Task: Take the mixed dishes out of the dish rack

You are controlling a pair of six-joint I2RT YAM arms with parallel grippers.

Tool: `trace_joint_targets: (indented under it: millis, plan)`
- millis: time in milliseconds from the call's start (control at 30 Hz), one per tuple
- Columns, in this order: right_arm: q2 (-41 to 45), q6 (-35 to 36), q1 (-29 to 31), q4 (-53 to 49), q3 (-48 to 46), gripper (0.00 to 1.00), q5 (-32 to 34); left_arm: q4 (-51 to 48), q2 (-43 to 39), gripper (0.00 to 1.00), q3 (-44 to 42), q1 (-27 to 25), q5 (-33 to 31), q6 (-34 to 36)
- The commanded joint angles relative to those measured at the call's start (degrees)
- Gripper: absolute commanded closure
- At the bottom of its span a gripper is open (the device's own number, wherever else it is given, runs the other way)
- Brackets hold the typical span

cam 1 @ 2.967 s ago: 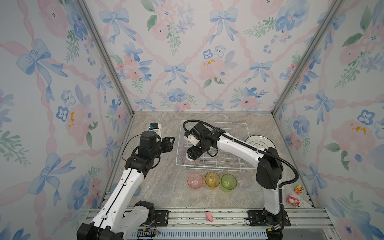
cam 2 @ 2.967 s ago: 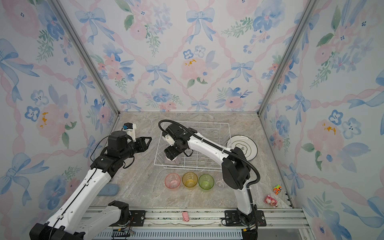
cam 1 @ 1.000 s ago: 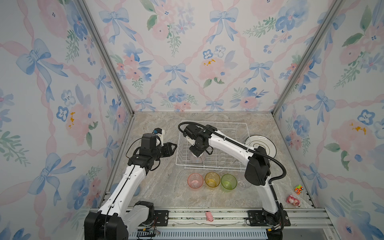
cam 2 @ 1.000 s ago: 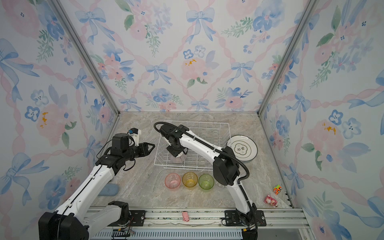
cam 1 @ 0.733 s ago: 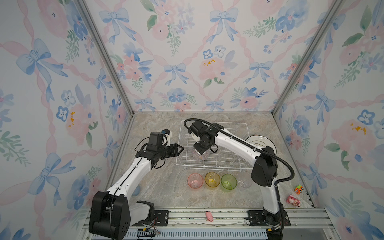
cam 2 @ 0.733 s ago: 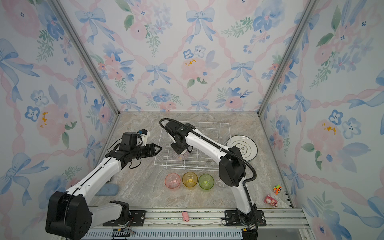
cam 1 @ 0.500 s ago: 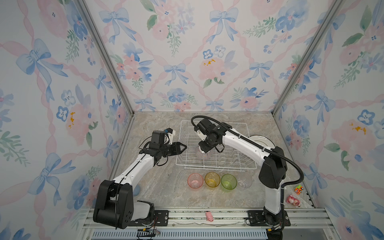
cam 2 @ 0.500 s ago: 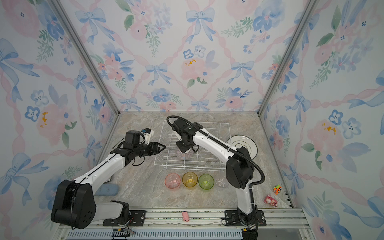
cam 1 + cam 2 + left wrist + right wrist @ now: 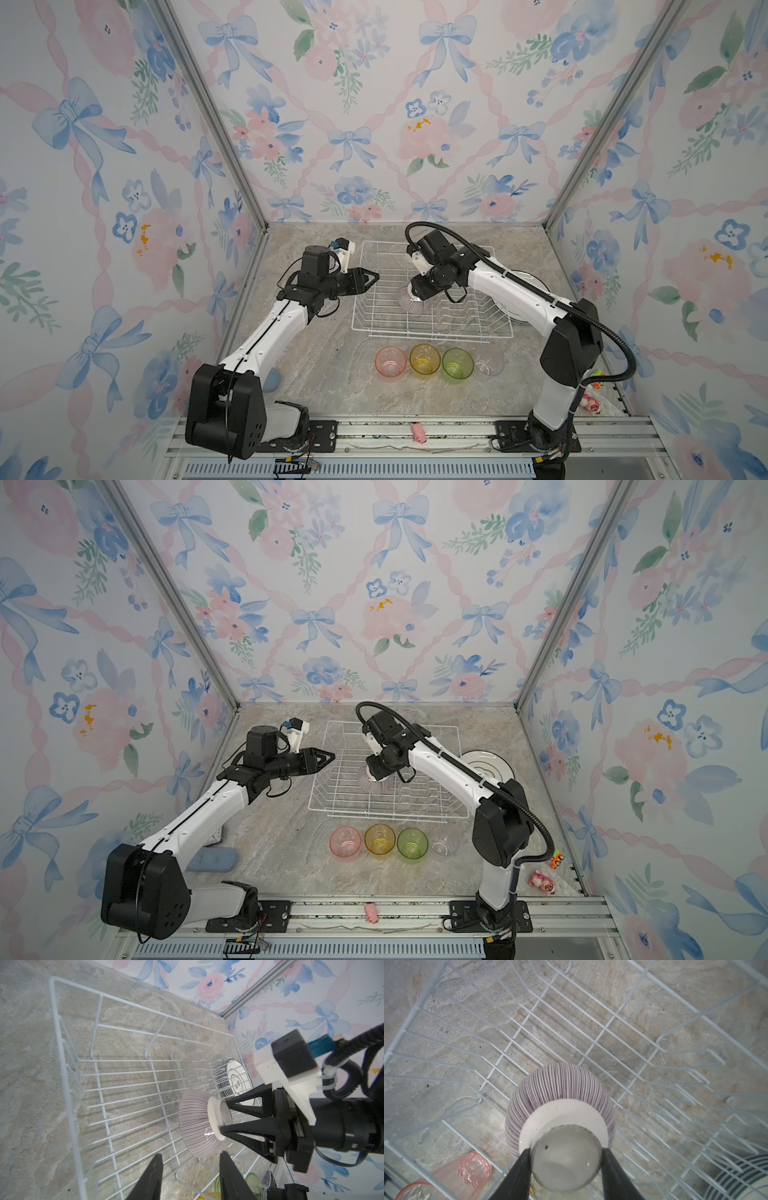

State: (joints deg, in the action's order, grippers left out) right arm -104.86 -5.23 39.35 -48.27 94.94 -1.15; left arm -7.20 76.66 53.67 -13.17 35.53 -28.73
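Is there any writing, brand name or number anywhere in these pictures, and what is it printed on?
No text can be read anywhere.
The top plate of the stack outside the dish rack bears a dark mark in its middle: too blurred to read as words or a sign.

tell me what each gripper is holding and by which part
The right gripper holds the striped bowl by its white foot; the left gripper holds nothing.
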Motion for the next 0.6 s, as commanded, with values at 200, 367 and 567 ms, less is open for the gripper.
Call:
trace_joint_targets:
  millis: [200,367,567]
  plan:
    - [6.1,-1.73,-1.82,4.31,-2.2,0.73,-3.42,12.41,10.07,0.6,-4.13,-0.1,11.18,-5.63]
    - [8.07,-2.52,-2.9,6.11,-4.03,0.72,-5.51,21.22,13.9,0.53,-5.94,-0.05,15.37,-10.2]
    - [6.94,-2.26,-3.41,5.79,-3.95,0.73,-5.26,21.79,13.06,0.53,-6.98,-0.43,14.51,-10.25]
